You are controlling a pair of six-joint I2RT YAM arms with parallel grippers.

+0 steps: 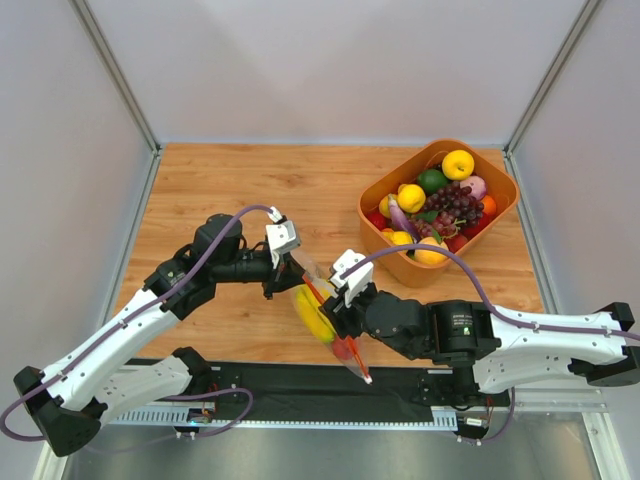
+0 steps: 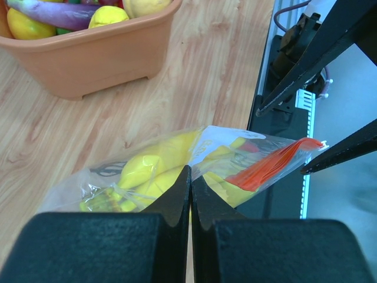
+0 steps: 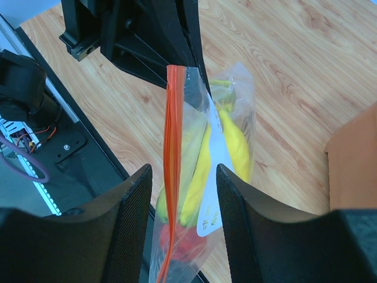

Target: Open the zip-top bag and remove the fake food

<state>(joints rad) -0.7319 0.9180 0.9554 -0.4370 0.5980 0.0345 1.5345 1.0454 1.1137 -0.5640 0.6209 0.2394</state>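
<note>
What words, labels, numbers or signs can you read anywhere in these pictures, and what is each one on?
No text can be read in any view.
White patch on the zip-top bag: tiny dark print, too blurred to read.
Small marking on the right arm: too small to read.

This looks like a robotics lab test cell, not a home or shop. A bare wooden tabletop (image 1: 250, 200) is boxed in by plain pale panels (image 1: 330, 60) set in metal frame posts (image 1: 115, 70) that run up the left and right of the overhead view. Along the bottom edge, two white-and-black robot arms (image 1: 130, 330) trailing purple cables (image 1: 520, 315) are bolted to a black mounting rail (image 1: 300, 385), while an orange tub (image 1: 368, 212) of plastic fruit sits at the upper right as a prop.
</note>
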